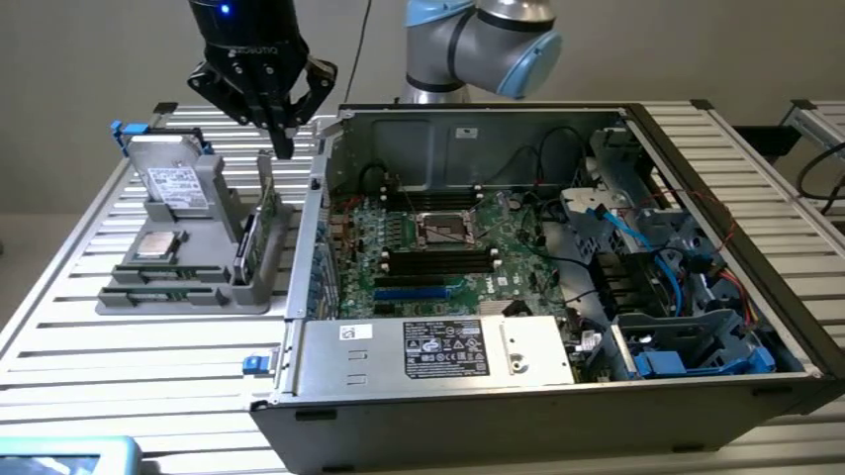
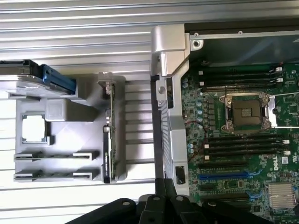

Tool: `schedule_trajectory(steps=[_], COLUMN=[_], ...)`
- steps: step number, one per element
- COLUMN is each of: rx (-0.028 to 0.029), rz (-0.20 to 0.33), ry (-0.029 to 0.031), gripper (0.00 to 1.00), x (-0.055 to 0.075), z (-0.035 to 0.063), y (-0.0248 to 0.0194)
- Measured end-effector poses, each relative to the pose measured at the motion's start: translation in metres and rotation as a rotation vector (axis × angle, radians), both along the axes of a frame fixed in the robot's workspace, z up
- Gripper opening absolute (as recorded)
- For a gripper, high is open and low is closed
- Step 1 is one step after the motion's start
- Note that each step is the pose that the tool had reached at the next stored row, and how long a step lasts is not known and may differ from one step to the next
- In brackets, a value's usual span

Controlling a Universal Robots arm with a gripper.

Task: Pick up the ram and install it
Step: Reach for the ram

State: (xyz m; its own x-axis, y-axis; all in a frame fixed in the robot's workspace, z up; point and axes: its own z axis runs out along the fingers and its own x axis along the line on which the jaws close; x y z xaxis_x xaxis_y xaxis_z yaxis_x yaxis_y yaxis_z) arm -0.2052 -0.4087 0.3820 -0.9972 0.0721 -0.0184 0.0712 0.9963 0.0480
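Note:
The ram (image 1: 268, 216) is a thin green stick standing on edge in a slot of the grey holder (image 1: 185, 287), at the front in the exterior view. In the wrist view the ram (image 2: 108, 135) runs along the holder's edge (image 2: 65, 112). My gripper (image 1: 281, 146) hangs well above the table near the case wall, fingers pressed together with nothing between them. The dark fingers (image 2: 161, 186) also show in the wrist view, over the case wall. The black memory slots (image 1: 436, 259) lie on the motherboard beside the processor socket (image 1: 446, 230).
The open computer case (image 1: 436, 356) stands at the exterior view's right of the holder, its metal wall (image 1: 315, 228) close by. A hard drive (image 1: 174, 183) and a square silver processor (image 1: 156, 245) sit in the holder. Cables and drive cages (image 1: 660, 287) crowd the case's far side.

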Motion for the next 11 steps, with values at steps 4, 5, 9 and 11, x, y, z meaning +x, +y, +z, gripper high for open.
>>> schedule_trajectory(steps=[4, 5, 9, 11], rx=[-0.0018, -0.0022, -0.0035, -0.0042], rz=[0.0, 0.0, 0.0, 0.0], ry=[0.0024, 0.0029, 0.0039, 0.0044], gripper=[0.11, 0.11, 0.11, 0.11], x=[-0.011, -0.013, -0.027, -0.033], z=[-0.0044, -0.0056, -0.0105, -0.013], y=[-0.0007, -0.0009, -0.0014, -0.0015])
